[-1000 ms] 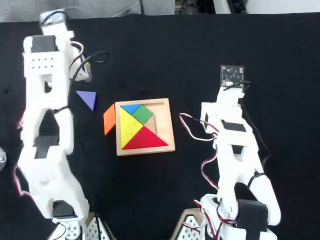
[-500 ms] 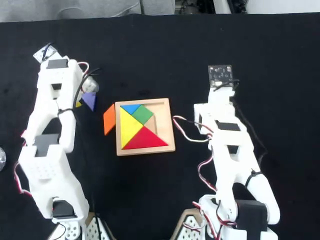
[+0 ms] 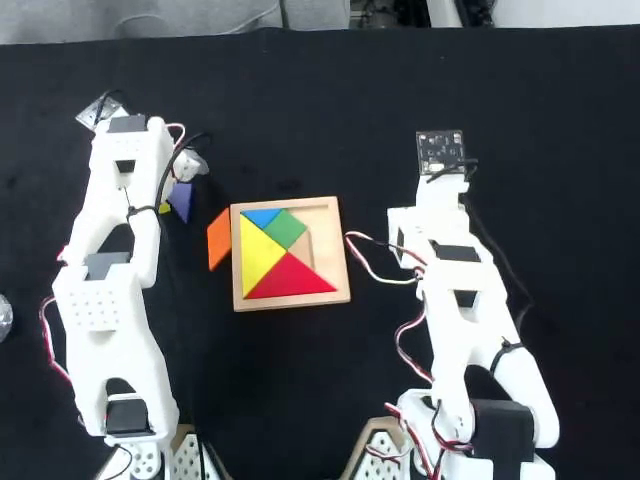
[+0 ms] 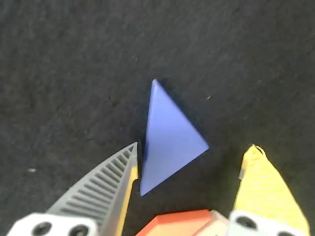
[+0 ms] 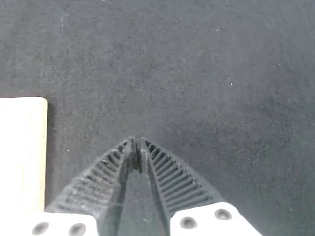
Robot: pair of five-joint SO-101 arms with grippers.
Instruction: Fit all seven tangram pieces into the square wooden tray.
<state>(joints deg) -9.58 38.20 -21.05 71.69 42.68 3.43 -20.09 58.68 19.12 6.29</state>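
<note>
No lettering, no numbers, no labels to read anywhere here: the coloured pieces, the wooden tray (image 3: 340, 250) and the black table (image 3: 500, 90) all show plain surfaces.

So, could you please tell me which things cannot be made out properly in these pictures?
- High view: the left arm covers much of the blue triangle.
- Left wrist view: an orange shape, probably the orange piece, is cut off by the picture's edge.
- Right wrist view: the wooden tray is cut off by the edge, so what lies in it is unseen.
- High view: the tray's pale patch could be bare floor or a wood-coloured piece; it is too small to tell.
</note>
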